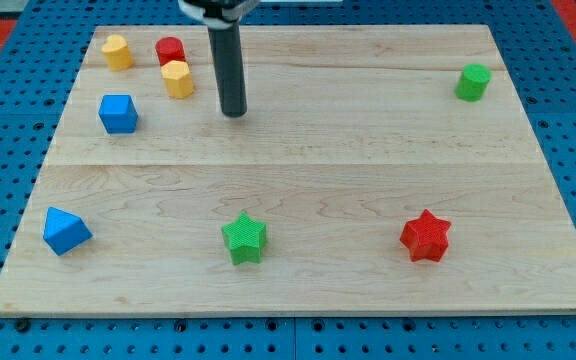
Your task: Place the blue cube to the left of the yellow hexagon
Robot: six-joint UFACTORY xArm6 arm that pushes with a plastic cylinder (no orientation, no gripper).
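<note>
The blue cube sits on the wooden board near the view's upper left. A yellow hexagon stands up and to the right of it, just below a red block. A second yellow block lies at the far upper left, above the cube. My tip is on the board to the right of the cube, about a hand's width away, and just right of and below the yellow hexagon, touching no block.
A blue angular block lies at the lower left. A green star is at the bottom centre, a red star at the lower right, and a green block at the upper right.
</note>
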